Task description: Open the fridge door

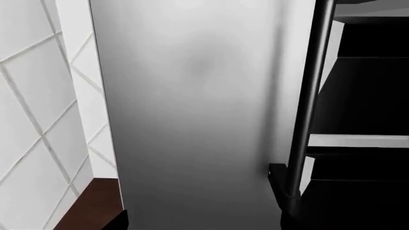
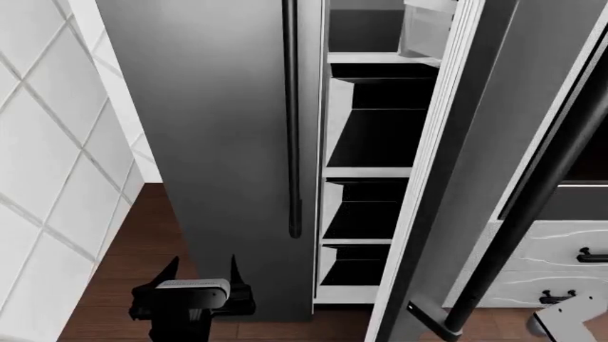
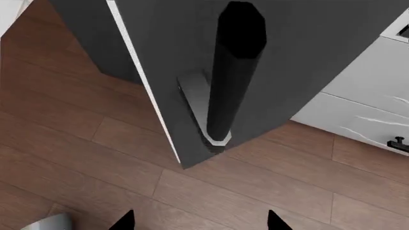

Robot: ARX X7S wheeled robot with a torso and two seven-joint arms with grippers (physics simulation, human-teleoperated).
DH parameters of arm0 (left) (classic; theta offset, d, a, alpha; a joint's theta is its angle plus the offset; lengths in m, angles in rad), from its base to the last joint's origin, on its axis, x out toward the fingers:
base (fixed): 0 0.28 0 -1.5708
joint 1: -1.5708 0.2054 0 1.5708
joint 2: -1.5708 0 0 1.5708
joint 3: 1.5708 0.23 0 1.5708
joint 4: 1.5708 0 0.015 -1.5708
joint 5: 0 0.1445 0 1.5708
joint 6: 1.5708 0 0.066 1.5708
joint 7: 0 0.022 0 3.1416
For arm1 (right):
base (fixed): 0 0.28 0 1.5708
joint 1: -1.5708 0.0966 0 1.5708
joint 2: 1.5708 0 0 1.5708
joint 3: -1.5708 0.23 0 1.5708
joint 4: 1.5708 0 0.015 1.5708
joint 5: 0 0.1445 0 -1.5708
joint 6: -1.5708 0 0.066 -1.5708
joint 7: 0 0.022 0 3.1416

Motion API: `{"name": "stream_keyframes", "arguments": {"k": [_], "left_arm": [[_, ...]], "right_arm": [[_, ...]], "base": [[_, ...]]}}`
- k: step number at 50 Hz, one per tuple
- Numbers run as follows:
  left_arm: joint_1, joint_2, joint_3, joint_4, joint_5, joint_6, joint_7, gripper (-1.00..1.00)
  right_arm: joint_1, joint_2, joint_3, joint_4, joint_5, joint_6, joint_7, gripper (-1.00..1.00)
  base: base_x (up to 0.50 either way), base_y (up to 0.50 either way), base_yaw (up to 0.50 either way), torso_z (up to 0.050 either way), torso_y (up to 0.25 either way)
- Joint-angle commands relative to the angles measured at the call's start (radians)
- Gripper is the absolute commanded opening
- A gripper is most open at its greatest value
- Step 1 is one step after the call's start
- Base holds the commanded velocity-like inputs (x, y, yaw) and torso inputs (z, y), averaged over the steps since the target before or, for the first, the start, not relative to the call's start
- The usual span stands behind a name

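Note:
The fridge door (image 2: 489, 135), brushed steel with a white inner edge, stands swung open at the right of the head view, and its long black bar handle (image 2: 537, 199) runs down toward me. Behind it the fridge's white shelves (image 2: 371, 171) show. In the right wrist view the lower end of the handle (image 3: 233, 72) and the door's bottom corner (image 3: 307, 62) lie just ahead of my right gripper (image 3: 199, 221), which is open and holds nothing. My left gripper (image 2: 202, 267) is open and faces the shut twin steel door (image 1: 191, 120), close to its surface.
The twin door's black handle (image 1: 308, 105) runs along its right edge. A white tiled wall (image 2: 48, 178) stands at the left. White drawers with black pulls (image 2: 570, 249) sit behind the open door. The floor (image 3: 76, 143) is brown wood.

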Motion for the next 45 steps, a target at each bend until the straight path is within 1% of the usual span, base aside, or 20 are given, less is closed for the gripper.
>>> {"name": "stream_keyframes", "arguments": {"k": [1,4,9,12,14,21,27,32,36,45], "left_arm": [[0.003,-0.005,0.004,0.016,-0.004,-0.009,-0.007,1.0],[0.002,-0.005,0.006,0.01,-0.004,-0.004,-0.007,1.0],[-0.001,-0.006,0.008,0.009,-0.004,-0.004,-0.009,1.0],[-0.003,-0.005,0.009,0.002,-0.004,0.002,-0.008,1.0],[-0.004,-0.005,0.011,-0.003,-0.003,0.007,-0.007,1.0],[-0.005,-0.005,0.016,-0.004,-0.003,0.009,-0.008,1.0],[-0.006,-0.007,0.017,-0.005,-0.005,0.011,-0.009,1.0],[-0.004,-0.008,0.019,-0.005,-0.008,0.014,-0.01,1.0],[-0.003,-0.011,0.02,0.0,-0.008,0.013,-0.013,1.0],[-0.005,-0.014,0.022,0.004,-0.013,0.012,-0.016,1.0]], "right_arm": [[-0.077,0.013,-0.033,0.002,-0.02,-0.054,0.009,1.0],[-0.15,0.034,-0.045,-0.006,-0.021,-0.157,0.018,1.0],[-0.306,0.065,-0.085,-0.025,-0.064,-0.41,0.064,1.0],[-0.394,0.06,-0.108,-0.032,-0.116,-0.584,0.116,1.0],[-0.445,0.041,-0.129,-0.031,-0.171,-0.665,0.15,1.0],[-0.517,-0.017,-0.154,-0.017,-0.283,-0.796,0.22,1.0],[-0.49,-0.124,-0.167,-0.027,-0.407,-0.796,0.255,1.0],[-0.47,-0.172,-0.174,-0.043,-0.449,-0.776,0.28,1.0],[-0.439,-0.214,-0.164,-0.087,-0.487,-0.761,0.331,1.0],[-0.32,-0.273,-0.174,-0.237,-0.57,-0.606,0.4,1.0]], "base": [[0.0,0.0,0.0,0.0,0.0],[0.0,0.0,0.0,0.0,0.0],[0.0,0.0,0.0,0.0,0.0],[0.0,0.0,0.0,0.0,0.0],[0.0,0.0,0.0,0.0,0.0],[0.0,0.0,0.0,0.0,0.0],[0.0,0.0,0.0,0.0,0.0],[0.0,0.0,0.0,0.0,0.0],[0.0,0.0,0.0,0.0,0.0],[0.0,0.0,0.0,0.0,0.0]]}}
